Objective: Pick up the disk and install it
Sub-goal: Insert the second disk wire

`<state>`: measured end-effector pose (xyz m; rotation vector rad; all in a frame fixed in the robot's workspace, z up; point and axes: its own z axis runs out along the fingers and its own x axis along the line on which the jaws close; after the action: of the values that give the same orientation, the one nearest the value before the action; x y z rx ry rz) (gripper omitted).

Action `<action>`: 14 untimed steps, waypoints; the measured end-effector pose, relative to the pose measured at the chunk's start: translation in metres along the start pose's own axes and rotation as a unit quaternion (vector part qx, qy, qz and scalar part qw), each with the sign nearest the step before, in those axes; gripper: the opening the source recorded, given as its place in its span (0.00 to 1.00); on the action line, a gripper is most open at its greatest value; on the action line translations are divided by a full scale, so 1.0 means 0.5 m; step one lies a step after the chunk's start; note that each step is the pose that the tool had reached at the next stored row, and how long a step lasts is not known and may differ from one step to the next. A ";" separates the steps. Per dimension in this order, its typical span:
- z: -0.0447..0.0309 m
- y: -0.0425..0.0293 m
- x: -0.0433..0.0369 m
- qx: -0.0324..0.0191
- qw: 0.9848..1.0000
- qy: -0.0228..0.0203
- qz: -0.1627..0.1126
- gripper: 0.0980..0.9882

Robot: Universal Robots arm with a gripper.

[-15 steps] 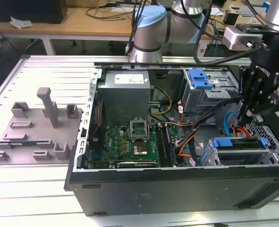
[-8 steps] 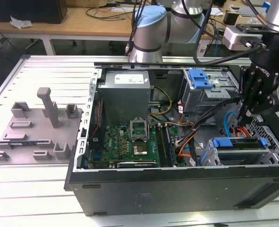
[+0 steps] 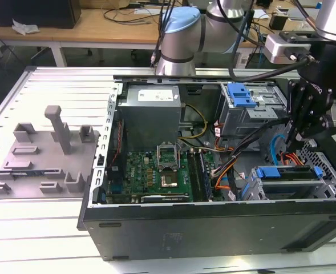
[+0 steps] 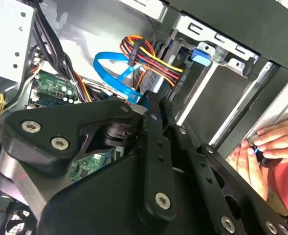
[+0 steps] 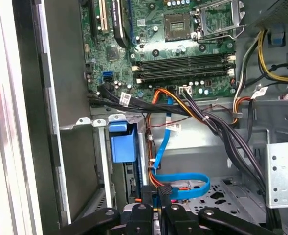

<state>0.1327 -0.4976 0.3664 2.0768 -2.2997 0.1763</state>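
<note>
Though unclear whether open or shut, matte black claw (image 3: 296,136) near blue-railed metal disk (image 3: 283,173).

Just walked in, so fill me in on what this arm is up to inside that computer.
The robot arm's black end effector is lowered into the open black computer case, near the drive cage at the exterior view's right. A blue-railed silver disk sits in that cage; whether it is fully seated is unclear. Blue, orange and red cables lie beside the end effector. A person's hands hold a small object beyond the case edge. The grey plastic fixture plate stands beside the case.
</note>
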 end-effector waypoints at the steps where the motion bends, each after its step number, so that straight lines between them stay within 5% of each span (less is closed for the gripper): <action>1: 0.000 0.000 0.003 0.000 1.000 0.000 0.000 0.07; 5: 0.004 -0.002 0.027 0.000 1.000 -0.003 0.000 0.07; 8: 0.008 -0.003 0.038 -0.001 1.000 -0.010 0.000 0.07; 12: 0.011 -0.005 0.052 -0.002 1.000 -0.026 0.000 0.07; 14: 0.012 -0.005 0.057 -0.002 1.000 -0.030 -0.001 0.07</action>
<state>0.1327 -0.5269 0.3637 2.1100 -2.3295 0.1113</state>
